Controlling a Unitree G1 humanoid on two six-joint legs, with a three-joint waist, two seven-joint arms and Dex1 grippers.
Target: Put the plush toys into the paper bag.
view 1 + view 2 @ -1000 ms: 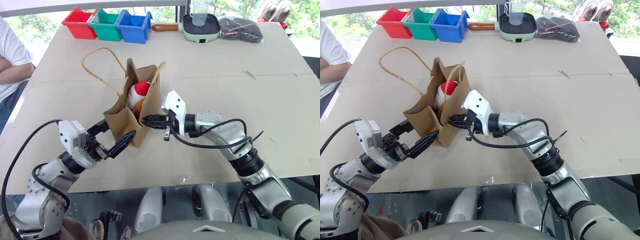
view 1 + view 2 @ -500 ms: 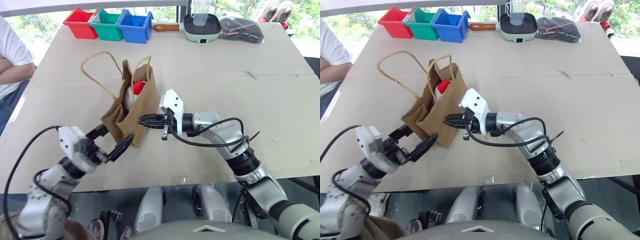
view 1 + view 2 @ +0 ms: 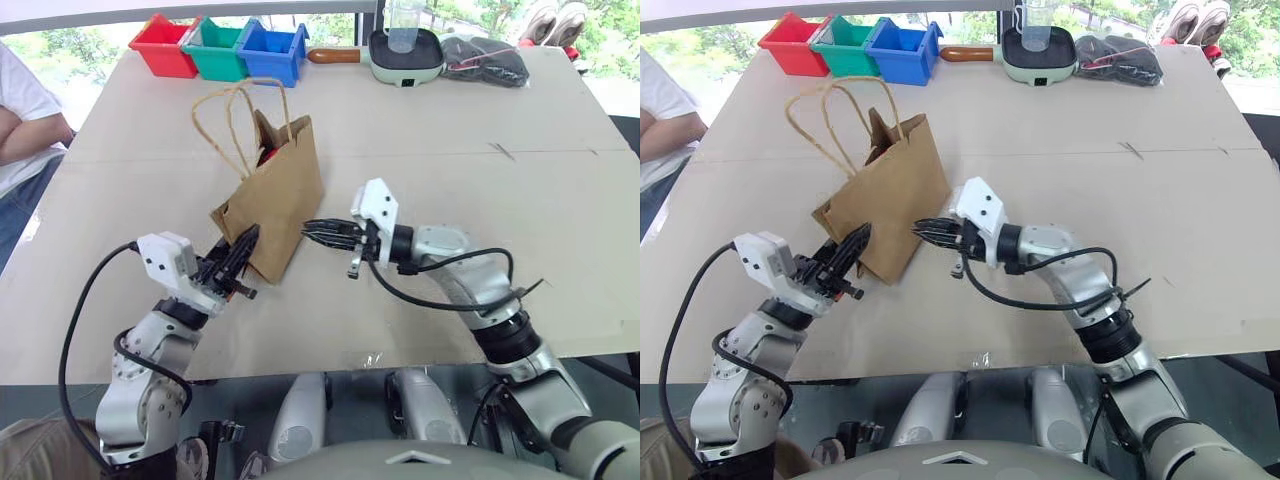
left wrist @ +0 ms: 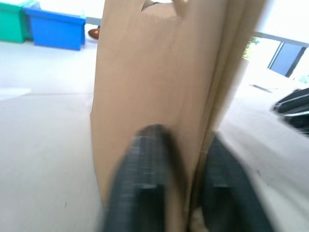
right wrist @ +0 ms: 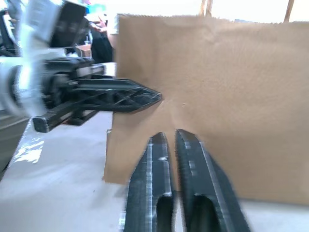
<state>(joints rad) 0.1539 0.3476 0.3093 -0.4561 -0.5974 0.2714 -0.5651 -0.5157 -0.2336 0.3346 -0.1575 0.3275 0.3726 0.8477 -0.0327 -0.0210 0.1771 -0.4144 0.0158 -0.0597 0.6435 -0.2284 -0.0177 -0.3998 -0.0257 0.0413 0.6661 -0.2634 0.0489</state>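
Observation:
The brown paper bag stands upright on the table, its two loop handles sticking up. A small red patch of one plush toy shows in the bag's mouth; the rest of the toys are hidden inside. My left gripper is shut on the bag's lower near edge, and the left wrist view shows the paper fold between its fingers. My right gripper points at the bag's right side. Its fingers stand a narrow gap apart with nothing between them.
Red, green and blue bins line the far edge. Beside them are a green pan holding a clear cup and a black bundle. A person's arm rests at the table's left.
The bag has gone from leaning open to standing upright. My left gripper has shut on its lower edge. My right gripper has let go of the bag's side and drawn back to the right.

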